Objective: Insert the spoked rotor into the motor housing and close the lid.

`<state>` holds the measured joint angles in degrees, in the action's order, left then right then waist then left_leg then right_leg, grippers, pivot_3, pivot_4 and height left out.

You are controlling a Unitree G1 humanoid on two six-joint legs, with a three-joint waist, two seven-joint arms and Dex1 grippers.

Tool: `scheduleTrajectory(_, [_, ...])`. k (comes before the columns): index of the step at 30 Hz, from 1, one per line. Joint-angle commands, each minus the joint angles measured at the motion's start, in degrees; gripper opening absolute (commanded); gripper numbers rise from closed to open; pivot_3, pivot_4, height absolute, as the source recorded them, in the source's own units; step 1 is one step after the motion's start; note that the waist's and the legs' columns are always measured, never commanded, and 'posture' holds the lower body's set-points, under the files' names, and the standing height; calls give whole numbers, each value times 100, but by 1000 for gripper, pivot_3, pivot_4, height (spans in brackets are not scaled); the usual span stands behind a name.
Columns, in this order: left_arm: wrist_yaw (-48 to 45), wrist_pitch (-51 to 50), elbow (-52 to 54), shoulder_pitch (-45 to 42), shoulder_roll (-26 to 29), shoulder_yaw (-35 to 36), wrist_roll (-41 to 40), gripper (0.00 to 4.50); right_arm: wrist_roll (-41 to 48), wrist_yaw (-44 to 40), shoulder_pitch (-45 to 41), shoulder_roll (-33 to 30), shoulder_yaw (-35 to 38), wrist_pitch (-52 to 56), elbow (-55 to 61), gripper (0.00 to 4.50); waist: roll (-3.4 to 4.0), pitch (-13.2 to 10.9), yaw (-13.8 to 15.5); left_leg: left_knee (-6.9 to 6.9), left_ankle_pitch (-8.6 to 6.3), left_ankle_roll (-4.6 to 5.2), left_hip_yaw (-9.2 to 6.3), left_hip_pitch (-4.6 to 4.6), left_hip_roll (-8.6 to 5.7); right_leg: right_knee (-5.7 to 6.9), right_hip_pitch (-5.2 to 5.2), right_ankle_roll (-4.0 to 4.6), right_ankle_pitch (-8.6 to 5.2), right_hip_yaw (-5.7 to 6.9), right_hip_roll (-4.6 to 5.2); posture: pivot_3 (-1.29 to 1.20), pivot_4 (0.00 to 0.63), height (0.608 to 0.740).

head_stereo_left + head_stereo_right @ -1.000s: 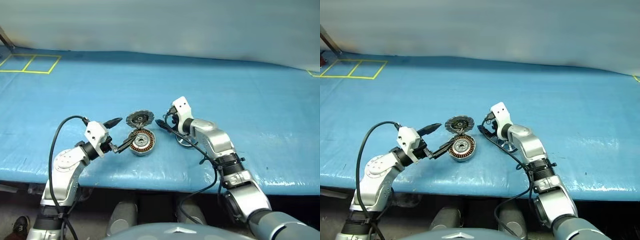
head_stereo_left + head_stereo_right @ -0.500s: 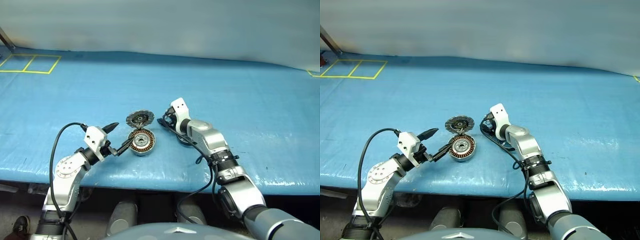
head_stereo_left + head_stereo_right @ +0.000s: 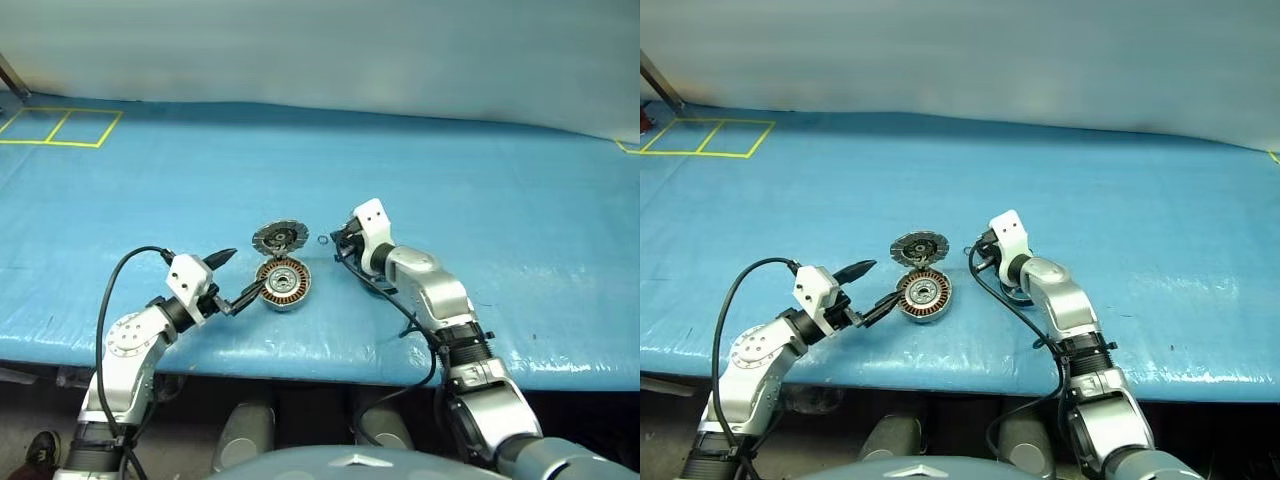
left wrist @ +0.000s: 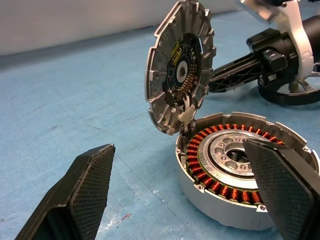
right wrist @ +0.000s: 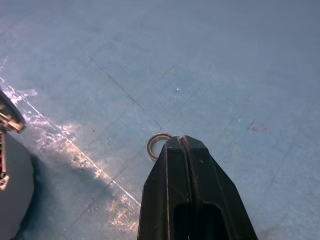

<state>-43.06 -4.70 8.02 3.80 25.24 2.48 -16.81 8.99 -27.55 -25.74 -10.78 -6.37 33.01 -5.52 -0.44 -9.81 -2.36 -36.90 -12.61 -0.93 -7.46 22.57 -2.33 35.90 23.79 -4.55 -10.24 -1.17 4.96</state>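
Observation:
The motor housing (image 3: 283, 283) sits on the blue mat with its copper windings showing. Its lid (image 3: 280, 237) stands tilted up at the far edge, inner face toward me. My left gripper (image 3: 250, 268) is open at the housing's left side, one finger (image 4: 280, 185) reaching over the rim, the other finger (image 4: 82, 187) out on the mat. My right gripper (image 5: 181, 141) is shut with nothing between its fingers, to the right of the lid. The spoked rotor (image 4: 289, 96) lies on the mat beneath the right wrist, mostly hidden by it.
A small metal ring (image 5: 159, 146) lies on the mat just past the right fingertips, between them and the lid. The blue mat (image 3: 500, 180) runs wide behind and to both sides. Yellow tape lines (image 3: 70, 128) mark its far left corner.
My right gripper has shut and drawn slightly to the right, away from the lid. The left gripper stays open at the housing.

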Motion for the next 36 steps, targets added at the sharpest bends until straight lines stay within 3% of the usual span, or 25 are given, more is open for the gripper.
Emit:
scheduleTrajectory(1, [-96, 23, 119, -17, 79, 36, -102, 4500, 214, -3, 125, -73, 124, 225, 881, 27, 0, 0, -4, 0, 0, 0, 0, 0, 1, 1, 0, 1, -1, 1, 0, 0, 150, 740])
scheduleTrajectory(11, [-261, -85, 95, 7, 150, 82, -200, 4500, 238, 116, 609, -213, 55, 474, 1520, 27, 0, 0, 17, 9, -1, -1, 0, 3, 2, -4, 4, 7, -6, 3, 2, 0, 150, 740])
scheduleTrajectory(17, [-264, -126, 70, 62, 227, 163, -272, 4500, 506, -203, 490, -127, -23, 375, 1107, 27, -1, 0, 12, 15, -1, -1, 0, 2, 4, -4, 7, 11, -8, 4, 2, 0, 150, 740])
scheduleTrajectory(21, [-292, -150, 7, 19, 299, 180, -283, 4500, 317, -184, 55, 13, -138, -66, 181, 864, -1, -1, 5, 16, -1, -1, 2, 2, 4, -5, 8, 11, -8, 5, 2, 0, 150, 740])
scheduleTrajectory(29, [-288, -224, 11, -163, 404, 214, -283, 4500, -41, -229, -684, 311, -317, -870, -1348, 3486, -1, -1, 6, 40, 1, -3, 1, 1, 2, -11, 13, 14, -9, 6, 1, 0, 150, 740])
scheduleTrajectory(36, [-159, -101, 94, 26, 390, 302, -227, 4500, -304, -223, -632, 305, -447, -904, -1661, 3486, -2, 0, -5, 85, 10, -19, 1, -1, 5, -8, 37, 16, -11, 5, 1, 0, 150, 740])
